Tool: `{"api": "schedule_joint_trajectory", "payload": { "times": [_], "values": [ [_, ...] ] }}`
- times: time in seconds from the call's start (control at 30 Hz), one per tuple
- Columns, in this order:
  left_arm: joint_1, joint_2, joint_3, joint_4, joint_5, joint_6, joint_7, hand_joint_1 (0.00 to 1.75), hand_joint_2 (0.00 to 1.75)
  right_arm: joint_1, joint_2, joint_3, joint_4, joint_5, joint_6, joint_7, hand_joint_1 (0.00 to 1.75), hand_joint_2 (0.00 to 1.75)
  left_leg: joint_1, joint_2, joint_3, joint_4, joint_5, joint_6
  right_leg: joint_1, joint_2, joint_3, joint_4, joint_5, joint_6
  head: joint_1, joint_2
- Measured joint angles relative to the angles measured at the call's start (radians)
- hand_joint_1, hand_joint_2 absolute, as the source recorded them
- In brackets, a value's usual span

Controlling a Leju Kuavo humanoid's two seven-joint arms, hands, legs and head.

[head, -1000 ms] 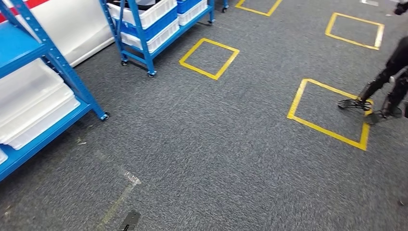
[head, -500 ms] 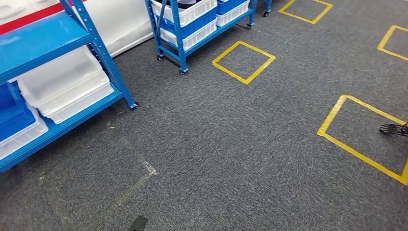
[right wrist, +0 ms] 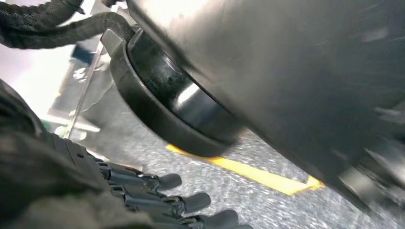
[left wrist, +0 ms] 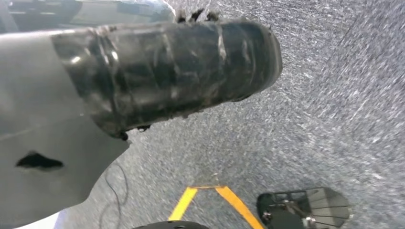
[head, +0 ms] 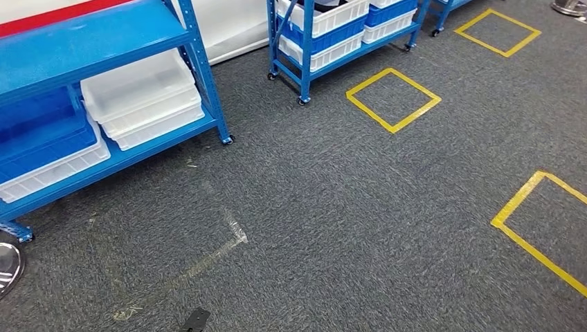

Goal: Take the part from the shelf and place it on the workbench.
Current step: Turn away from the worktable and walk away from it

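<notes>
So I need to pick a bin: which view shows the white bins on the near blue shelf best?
The head view: the stacked white bins sit unobstructed on the near blue shelf. Both wrist views face the carpet.

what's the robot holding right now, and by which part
Nothing that can be seen. The right robot hand hangs over the carpet with its fingers apart and nothing in them. The left robot hand is too close to tell.

Left hand [left wrist: 162,71] fingers hidden behind its thumb; right hand [right wrist: 157,200] blurred.
</notes>
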Motion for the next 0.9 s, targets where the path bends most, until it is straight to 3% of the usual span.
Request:
{"api": "schedule_joint_trajectory", "payload": {
  "times": [0.03, 0.07, 0.1, 0.17, 0.23, 0.3, 0.37, 0.43, 0.5, 0.53, 0.57, 0.6, 0.67, 0.73, 0.8, 0.83, 0.9],
  "values": [
    [0.000, 0.000, 0.000, 0.000, 0.000, -0.001, -0.003, 0.00, 0.00, 0.002, 0.000, 0.000, 0.000, 0.002, -0.002, 0.000, 0.00, 0.00, 0.001, -0.015, 0.001, 0.002, -0.001, 0.000, -0.001, 0.002, -0.008, 0.003, 0.015, 0.001, 0.000, 0.000],
    [0.001, -0.001, 0.000, 0.000, -0.001, -0.003, -0.007, 0.00, 0.00, 0.002, -0.001, 0.001, 0.000, 0.005, -0.005, -0.002, 0.00, 0.00, 0.002, -0.030, 0.001, 0.006, -0.003, -0.002, -0.003, 0.007, 0.003, -0.033, 0.049, 0.003, 0.001, 0.000],
    [0.002, -0.001, 0.000, -0.001, -0.003, -0.006, -0.011, 0.00, 0.00, 0.002, -0.001, 0.003, 0.000, 0.011, -0.010, -0.005, 0.00, 0.00, 0.004, -0.045, 0.001, 0.012, -0.007, -0.006, -0.008, 0.020, 0.026, -0.096, 0.090, 0.005, 0.001, 0.000],
    [0.001, -0.002, 0.000, -0.002, -0.012, -0.014, -0.014, 0.00, 0.00, 0.000, -0.002, 0.011, 0.000, 0.022, -0.017, -0.006, 0.00, 0.00, 0.004, -0.072, -0.007, 0.029, -0.015, -0.017, -0.017, 0.069, 0.070, -0.209, 0.136, 0.007, 0.001, 0.000],
    [-0.005, -0.002, 0.000, -0.003, -0.029, -0.023, -0.009, 0.00, 0.00, -0.001, -0.002, 0.020, 0.000, 0.024, -0.023, -0.006, 0.00, 0.00, 0.006, -0.095, -0.020, 0.037, -0.019, -0.029, -0.016, 0.089, 0.081, -0.241, 0.134, 0.003, 0.002, 0.000],
    [-0.008, -0.001, -0.001, -0.003, -0.057, -0.036, 0.006, 0.00, 0.00, -0.006, -0.004, 0.024, 0.000, 0.007, -0.024, -0.004, 0.00, 0.00, 0.011, -0.108, -0.027, 0.034, -0.016, -0.041, -0.012, 0.064, 0.087, -0.246, 0.137, -0.011, 0.002, 0.000],
    [-0.021, -0.001, -0.006, -0.003, -0.100, -0.060, 0.031, 0.00, 0.00, -0.027, -0.005, 0.025, -0.003, -0.030, -0.011, 0.015, 0.00, 0.00, 0.010, -0.066, -0.046, 0.068, -0.035, -0.049, -0.013, 0.041, 0.095, -0.255, 0.142, -0.024, -0.002, 0.000],
    [-0.052, -0.002, -0.021, -0.004, -0.154, -0.095, 0.060, 0.00, 0.00, -0.070, -0.008, 0.025, -0.008, -0.072, 0.015, 0.064, 0.00, 0.00, 0.009, -0.004, -0.101, 0.178, -0.090, -0.056, -0.010, 0.014, 0.098, -0.259, 0.144, -0.030, -0.008, 0.000],
    [-0.088, -0.004, -0.041, -0.007, -0.206, -0.134, 0.084, 0.00, 0.00, -0.127, -0.016, 0.025, -0.010, -0.105, 0.049, 0.133, 0.00, 0.00, 0.011, 0.017, -0.163, 0.294, -0.129, -0.059, -0.004, -0.014, 0.099, -0.259, 0.143, -0.033, -0.009, 0.000],
    [-0.103, -0.005, -0.051, -0.008, -0.225, -0.149, 0.093, 0.00, 0.00, -0.158, -0.022, 0.025, -0.010, -0.116, 0.065, 0.163, 0.00, 0.00, 0.011, 0.021, -0.173, 0.311, -0.125, -0.058, -0.002, -0.027, 0.100, -0.259, 0.142, -0.034, -0.009, 0.000],
    [-0.115, -0.006, -0.062, -0.009, -0.239, -0.159, 0.101, 0.00, 0.00, -0.185, -0.028, 0.025, -0.011, -0.123, 0.078, 0.186, 0.00, 0.00, 0.011, 0.025, -0.162, 0.286, -0.101, -0.056, -0.001, -0.039, 0.102, -0.259, 0.140, -0.034, -0.009, 0.000],
    [-0.124, -0.006, -0.072, -0.010, -0.247, -0.165, 0.105, 0.00, 0.00, -0.208, -0.034, 0.025, -0.011, -0.127, 0.086, 0.197, 0.00, 0.00, 0.011, 0.032, -0.132, 0.227, -0.065, -0.052, 0.000, -0.050, 0.106, -0.259, 0.138, -0.033, -0.009, 0.000],
    [-0.141, -0.006, -0.092, -0.011, -0.253, -0.169, 0.109, 0.00, 0.00, -0.242, -0.043, 0.025, -0.013, -0.131, 0.093, 0.203, 0.00, 0.00, 0.003, 0.070, -0.062, 0.092, -0.011, -0.041, 0.003, -0.070, 0.114, -0.259, 0.131, -0.028, -0.009, 0.000],
    [-0.153, -0.007, -0.111, -0.012, -0.257, -0.167, 0.106, 0.00, 0.00, -0.259, -0.050, 0.025, -0.014, -0.131, 0.095, 0.203, 0.00, 0.00, -0.008, 0.089, -0.035, 0.037, 0.001, -0.030, 0.006, -0.087, 0.118, -0.261, 0.126, -0.020, -0.008, 0.000],
    [-0.157, -0.008, -0.128, -0.013, -0.262, -0.156, 0.097, 0.00, 0.00, -0.267, -0.054, 0.025, -0.017, -0.126, 0.092, 0.205, 0.00, 0.00, -0.010, 0.068, -0.034, 0.032, 0.004, -0.020, 0.005, -0.100, 0.122, -0.264, 0.123, -0.009, -0.008, 0.000],
    [-0.157, -0.009, -0.133, -0.014, -0.264, -0.148, 0.092, 0.00, 0.00, -0.269, -0.057, 0.025, -0.019, -0.123, 0.089, 0.207, 0.00, 0.00, -0.008, 0.058, -0.030, 0.025, 0.007, -0.015, 0.003, -0.091, 0.123, -0.261, 0.118, -0.004, -0.006, 0.000],
    [-0.161, -0.010, -0.142, -0.014, -0.265, -0.129, 0.085, 0.00, 0.00, -0.276, -0.065, 0.025, -0.023, -0.116, 0.081, 0.210, 0.00, 0.00, -0.001, 0.038, -0.020, 0.011, 0.012, -0.004, 0.000, -0.046, 0.097, -0.204, 0.085, 0.004, -0.002, 0.000]
  ]
}}
